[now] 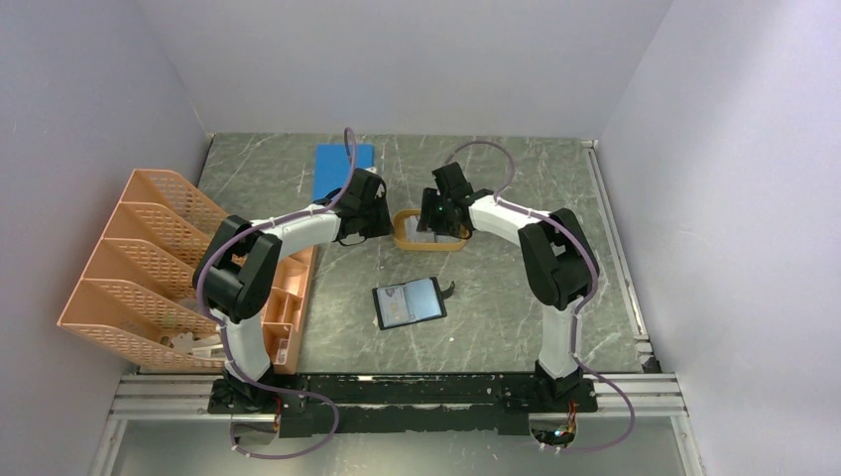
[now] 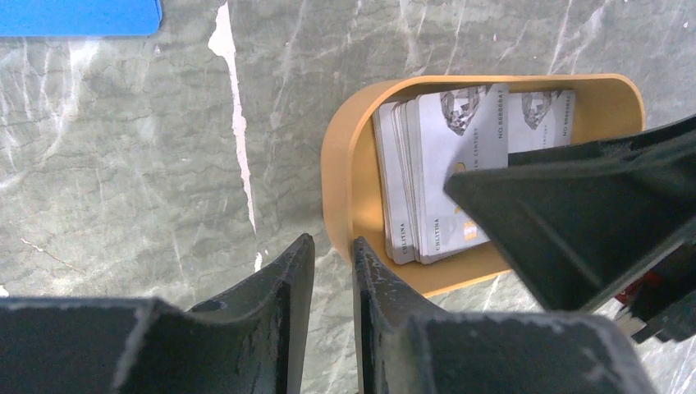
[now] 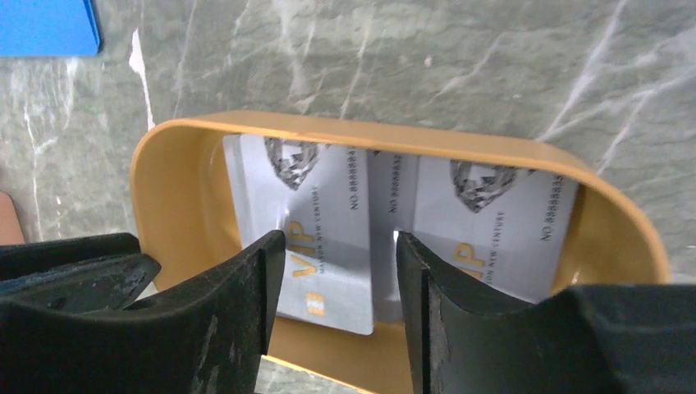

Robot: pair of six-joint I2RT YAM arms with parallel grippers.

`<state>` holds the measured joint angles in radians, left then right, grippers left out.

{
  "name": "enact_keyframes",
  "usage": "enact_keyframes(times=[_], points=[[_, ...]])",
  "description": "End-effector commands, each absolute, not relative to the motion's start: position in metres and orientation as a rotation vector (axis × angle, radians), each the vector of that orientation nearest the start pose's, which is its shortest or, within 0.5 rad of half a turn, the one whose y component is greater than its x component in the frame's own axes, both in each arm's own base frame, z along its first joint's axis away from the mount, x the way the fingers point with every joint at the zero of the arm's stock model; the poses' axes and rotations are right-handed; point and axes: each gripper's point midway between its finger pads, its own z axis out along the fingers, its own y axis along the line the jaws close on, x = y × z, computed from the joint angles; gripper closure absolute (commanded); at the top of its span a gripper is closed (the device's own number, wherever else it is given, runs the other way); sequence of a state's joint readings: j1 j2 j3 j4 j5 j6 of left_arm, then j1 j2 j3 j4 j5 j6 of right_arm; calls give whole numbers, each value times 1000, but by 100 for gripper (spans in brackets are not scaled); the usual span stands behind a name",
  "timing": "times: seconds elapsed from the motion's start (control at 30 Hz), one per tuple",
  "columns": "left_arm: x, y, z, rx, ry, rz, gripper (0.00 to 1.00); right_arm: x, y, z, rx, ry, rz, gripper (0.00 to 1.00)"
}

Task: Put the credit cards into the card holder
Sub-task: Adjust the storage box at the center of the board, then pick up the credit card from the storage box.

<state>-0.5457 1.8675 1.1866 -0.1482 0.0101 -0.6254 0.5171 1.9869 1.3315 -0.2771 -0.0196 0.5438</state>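
Observation:
The credit cards [image 3: 328,205] are pale grey with gold "VIP" print and lie stacked and fanned in an orange oval tray [image 3: 164,189]. My right gripper [image 3: 341,240] hangs over the tray, open, its fingers straddling the near edge of the top left card without touching it. My left gripper [image 2: 333,242] sits just outside the tray's left end [image 2: 341,164], jaws a narrow slit apart with table and part of the tray's end wall showing between them. The cards [image 2: 443,164] also show in the left wrist view. The card holder [image 1: 409,302] lies open on the table, nearer the arm bases than the tray [image 1: 402,233].
A blue flat sheet [image 1: 342,169] lies at the back, behind the left gripper [image 1: 387,220]. An orange mesh file rack [image 1: 139,258] and an orange organiser box [image 1: 293,297] stand along the left side. The right gripper [image 1: 436,220] and the left one crowd close over the tray.

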Motion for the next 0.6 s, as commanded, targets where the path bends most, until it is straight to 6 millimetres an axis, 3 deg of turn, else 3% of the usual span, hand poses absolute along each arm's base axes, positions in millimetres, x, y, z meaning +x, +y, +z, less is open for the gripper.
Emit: enact_keyframes(times=[0.0, 0.2, 0.57], points=[[389, -259, 38, -103, 2508, -502, 72, 400, 256, 30, 61, 2582, 537, 47], [389, -258, 38, -102, 2511, -500, 73, 397, 253, 23, 80, 2604, 547, 50], [388, -258, 38, -101, 2513, -496, 74, 398, 238, 27, 165, 2584, 588, 81]])
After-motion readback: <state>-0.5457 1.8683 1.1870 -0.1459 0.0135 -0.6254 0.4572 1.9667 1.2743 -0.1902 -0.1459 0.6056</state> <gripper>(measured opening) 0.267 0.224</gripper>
